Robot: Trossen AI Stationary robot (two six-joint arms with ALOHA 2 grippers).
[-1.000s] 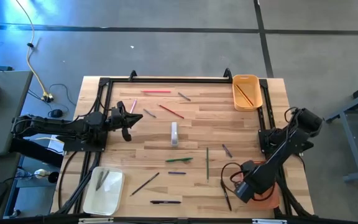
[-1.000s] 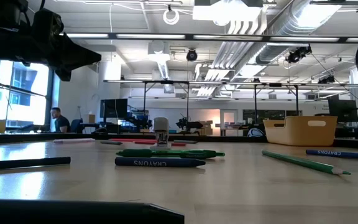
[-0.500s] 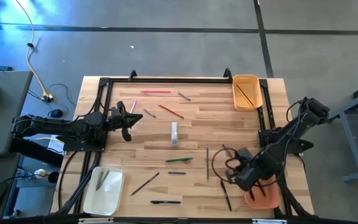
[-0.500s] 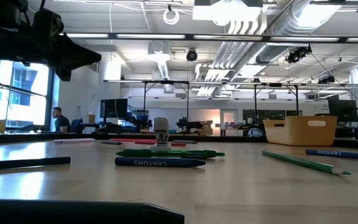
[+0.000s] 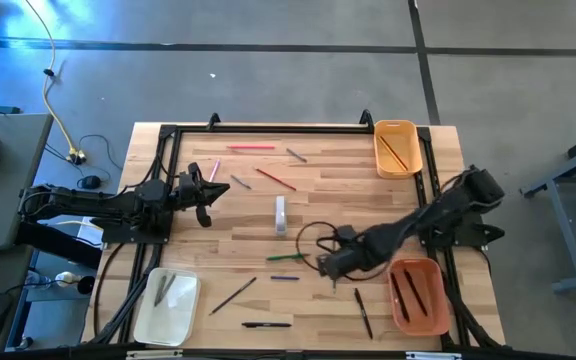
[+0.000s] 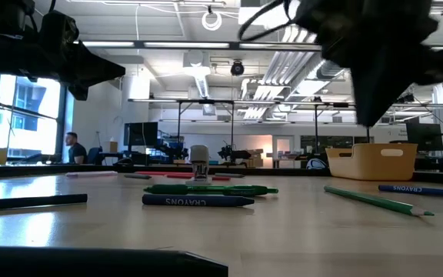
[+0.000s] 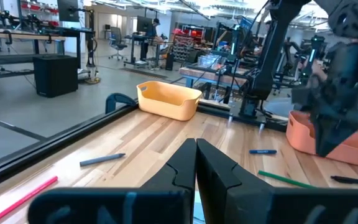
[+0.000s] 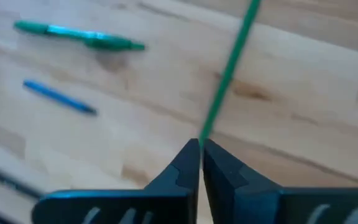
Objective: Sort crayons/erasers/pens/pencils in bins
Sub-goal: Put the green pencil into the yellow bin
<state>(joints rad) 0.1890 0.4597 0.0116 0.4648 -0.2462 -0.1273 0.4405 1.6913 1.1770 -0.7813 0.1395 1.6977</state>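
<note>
We see the right gripper [image 5: 330, 266] stretched out over the middle of the wooden table [image 5: 318, 200], with its fingers [image 8: 185, 165] pressed together and nothing between them. In the right wrist view the closed fingertips are directly over the near end of a thin green pencil [image 8: 229, 68]; we cannot tell if they touch it. The same green pencil [image 5: 333, 258] lies on the boards partly under this gripper. Near it lie a green pen [image 5: 288, 257] and, just beside that, a short blue crayon [image 5: 285, 277].

The left gripper [image 5: 208, 193] waits at the left side of the table, its fingers [image 7: 185, 163] also shut together and empty.

The bins are at three corners. The small yellow-orange bin [image 5: 397, 148] is at the far right corner and holds thin sticks. The larger orange bin [image 5: 418, 296] is at the near right corner with two dark sticks inside. The cream-white bin [image 5: 167, 306] is at the near left corner with two grey pieces in it.

Other items are still loose on the table: a red pencil [image 5: 251, 148] and a second red pencil [image 5: 276, 179] on the far part, a dark pen [image 5: 364, 313] beside the orange bin, a black pen [image 5: 266, 324] near the front edge, a dark pencil [image 5: 232, 295] near the white bin, and a small pale eraser [image 5: 281, 215] in the middle.
</note>
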